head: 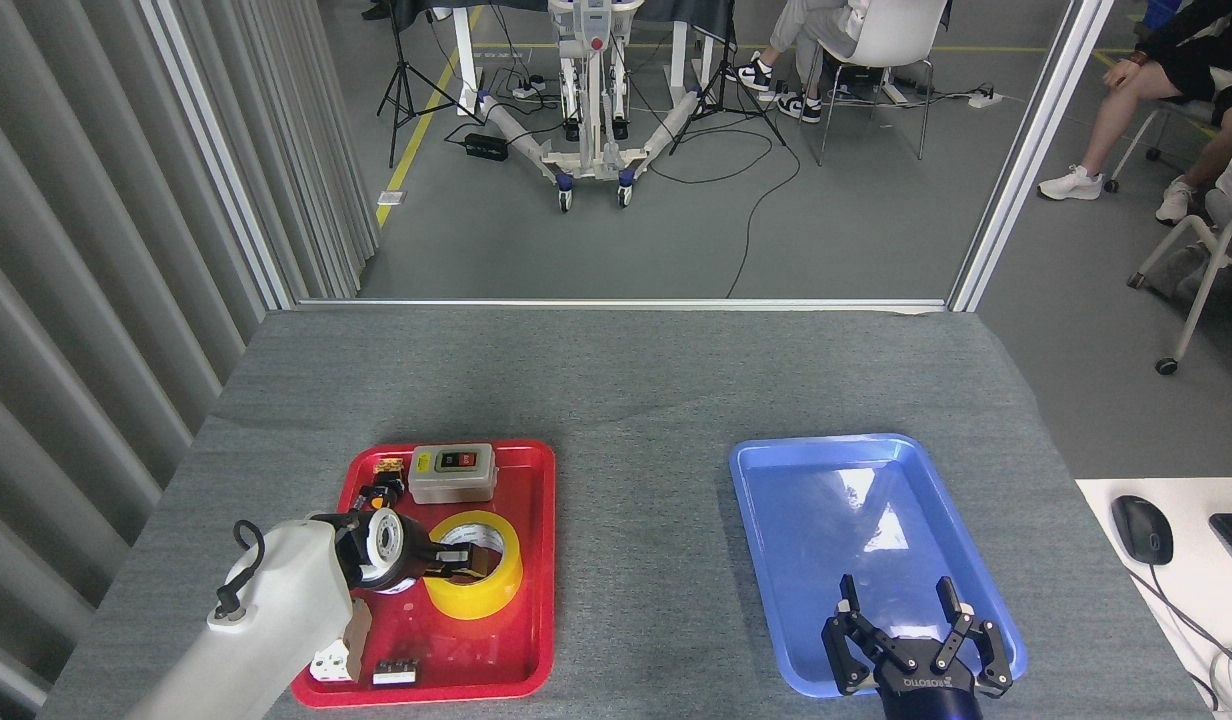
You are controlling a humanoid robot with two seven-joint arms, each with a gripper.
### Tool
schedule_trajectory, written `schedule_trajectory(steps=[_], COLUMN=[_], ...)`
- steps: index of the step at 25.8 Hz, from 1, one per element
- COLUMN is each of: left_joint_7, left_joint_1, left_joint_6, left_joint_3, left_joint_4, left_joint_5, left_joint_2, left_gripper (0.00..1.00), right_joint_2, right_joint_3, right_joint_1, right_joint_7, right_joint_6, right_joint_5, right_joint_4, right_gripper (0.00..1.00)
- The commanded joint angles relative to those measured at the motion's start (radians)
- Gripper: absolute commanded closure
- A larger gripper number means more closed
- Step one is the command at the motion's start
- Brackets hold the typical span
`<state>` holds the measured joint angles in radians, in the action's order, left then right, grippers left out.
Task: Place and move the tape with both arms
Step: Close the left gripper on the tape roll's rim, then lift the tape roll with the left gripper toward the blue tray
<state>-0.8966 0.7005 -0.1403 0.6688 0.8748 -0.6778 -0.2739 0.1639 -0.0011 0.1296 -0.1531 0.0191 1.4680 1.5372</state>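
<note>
The tape (496,585), a wide yellow roll with a white core, lies flat in the red tray (536,560). My left gripper (456,562) reaches in from the left at the roll's left rim, its dark fingertips (468,556) over the edge of the core hole. The fingers are dark and seen side-on, so their spacing does not show. My right gripper (916,625) hovers over the near end of the blue tray (776,520), fingers spread with nothing between them.
The red tray also holds a grey switch box (452,473), small parts at its back left (381,490), a white piece (333,662) and a small dark block (395,671). A mouse (1142,528) lies on a white desk at the right.
</note>
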Motion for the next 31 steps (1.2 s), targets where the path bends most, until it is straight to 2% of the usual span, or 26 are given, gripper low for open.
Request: schedule_trajectory(steps=[1,3,7,14,20,22,31], left_joint_7=[0.005,0.007,0.007,0.008,0.018,0.018,0.018], left_joint_1=[0.001,0.001,0.001,0.001,0.001,0.002,0.005], left_joint_6=[0.041,0.045,0.071,0.097,0.185,0.222,0.283], left_joint_3=[0.000,-0.002,-0.003,-0.015,-0.020,-0.029,-0.052], left_joint_4=[-0.002,0.001,0.007,0.010,0.010,0.009,0.012], left_joint_5=[0.000,0.000,0.001,0.001,0.006,0.023,0.038], left_joint_2=[-0.001,-0.001,-0.004,-0.019,-0.034,-0.044,-0.061], left_gripper=[0.27,0.30,0.45,0.53,0.71,0.86,0.87], right_joint_2=[0.000,0.000,0.000,0.000,0.002,0.002,0.002], right_joint_3=[0.000,0.000,0.000,0.000,0.000,0.000,0.000], right_joint_1=[0.005,0.007,0.007,0.008,0.010,0.010,0.013], right_joint_7=[0.001,0.000,0.001,0.000,0.000,0.000,0.000], right_joint_6=[0.001,-0.001,0.001,0.001,0.001,0.001,-0.004], right_joint_5=[0.000,0.000,0.000,0.000,-0.002,0.000,0.000], right_joint_4=[0.000,0.000,0.000,0.000,-0.002,-0.002,-0.002], right_gripper=[0.00,0.00,0.00,0.00,0.00,0.00,0.00])
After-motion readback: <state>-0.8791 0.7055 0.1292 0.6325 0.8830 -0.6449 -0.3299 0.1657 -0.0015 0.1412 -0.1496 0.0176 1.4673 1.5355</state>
